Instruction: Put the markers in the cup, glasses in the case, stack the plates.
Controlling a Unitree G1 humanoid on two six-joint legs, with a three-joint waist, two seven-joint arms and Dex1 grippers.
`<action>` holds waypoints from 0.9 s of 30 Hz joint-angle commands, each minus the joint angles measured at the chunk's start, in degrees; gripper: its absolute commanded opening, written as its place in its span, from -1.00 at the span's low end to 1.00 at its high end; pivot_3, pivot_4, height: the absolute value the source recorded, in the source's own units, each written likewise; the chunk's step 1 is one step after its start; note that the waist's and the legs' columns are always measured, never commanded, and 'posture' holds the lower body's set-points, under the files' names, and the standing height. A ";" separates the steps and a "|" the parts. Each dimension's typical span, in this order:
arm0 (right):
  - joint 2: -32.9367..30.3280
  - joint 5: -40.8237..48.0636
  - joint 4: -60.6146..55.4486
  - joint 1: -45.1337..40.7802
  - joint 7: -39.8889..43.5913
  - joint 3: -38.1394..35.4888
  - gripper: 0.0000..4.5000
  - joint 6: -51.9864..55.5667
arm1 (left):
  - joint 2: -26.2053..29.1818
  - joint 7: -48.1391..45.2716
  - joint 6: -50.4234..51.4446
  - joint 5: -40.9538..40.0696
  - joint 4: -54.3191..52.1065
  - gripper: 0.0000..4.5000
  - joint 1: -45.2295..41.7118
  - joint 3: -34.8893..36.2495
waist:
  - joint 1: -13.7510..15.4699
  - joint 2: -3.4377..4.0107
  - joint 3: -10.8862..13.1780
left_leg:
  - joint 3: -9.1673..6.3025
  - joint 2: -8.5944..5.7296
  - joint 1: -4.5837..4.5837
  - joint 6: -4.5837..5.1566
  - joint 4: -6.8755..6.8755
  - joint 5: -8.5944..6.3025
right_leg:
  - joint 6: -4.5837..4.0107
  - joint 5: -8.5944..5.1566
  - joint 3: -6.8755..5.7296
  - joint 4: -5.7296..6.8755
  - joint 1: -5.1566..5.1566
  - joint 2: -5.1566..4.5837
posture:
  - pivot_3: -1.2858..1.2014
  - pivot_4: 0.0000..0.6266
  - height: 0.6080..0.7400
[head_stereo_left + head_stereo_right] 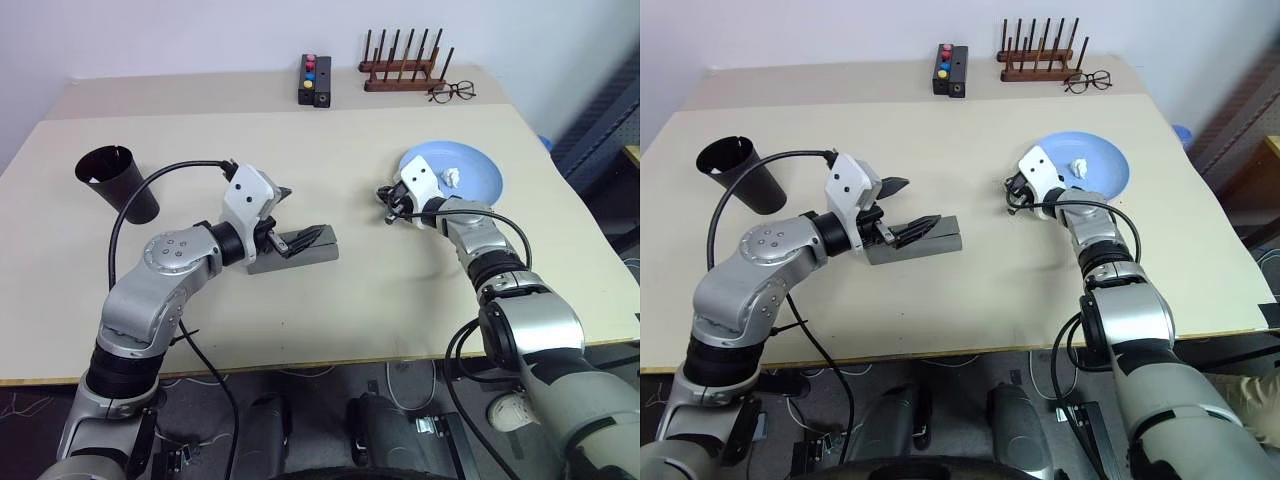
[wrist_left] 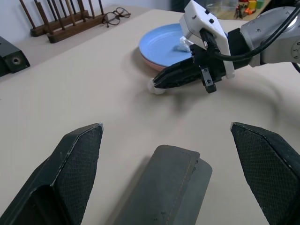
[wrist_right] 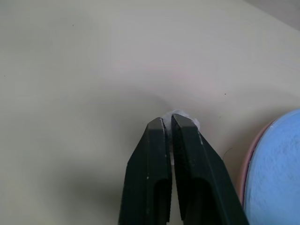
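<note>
Left gripper (image 2: 164, 136) agape (right gripper (image 3: 168, 123) clamped)

light blue plate (image 1: 480, 175); black cup (image 1: 118, 182)

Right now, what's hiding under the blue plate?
A pink plate peeks out beneath the blue plate, which carries a small white crumpled scrap. The rest of the pink one is covered.

text: none legible | labels: none | brands: none | numbers: none | signs: none
</note>
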 commanded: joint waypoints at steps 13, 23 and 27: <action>-2.00 0.42 -4.03 -2.87 0.22 -1.05 -0.96 -1.85 | -0.25 -0.15 -2.11 -0.12 -0.32 1.00 0.72 0.85 | -0.03 0.00 0.00 | 0.00 0.01 0.00 0.00 0.00 0.00 | 0.00 0.00 0.00 0.00 -0.01 0.00 | 0.03 -0.52 1.00; -2.61 1.10 -6.21 -2.79 2.37 -1.14 -0.96 -0.92 | -0.32 -0.57 -2.70 0.03 0.53 1.00 0.17 0.48 | -0.02 0.00 0.00 | 0.00 0.01 0.00 0.00 -0.01 0.00 | 0.00 0.00 0.01 0.00 -0.01 0.00 | 0.03 -0.52 1.00; -2.32 0.80 -6.45 -1.93 4.27 -0.59 -0.74 -0.37 | -0.28 -0.59 -2.69 0.01 0.43 1.00 0.13 0.50 | -0.02 0.00 0.00 | 0.00 0.00 0.00 0.00 -0.01 0.00 | 0.00 0.00 0.01 0.00 -0.01 0.00 | 0.03 -0.52 1.00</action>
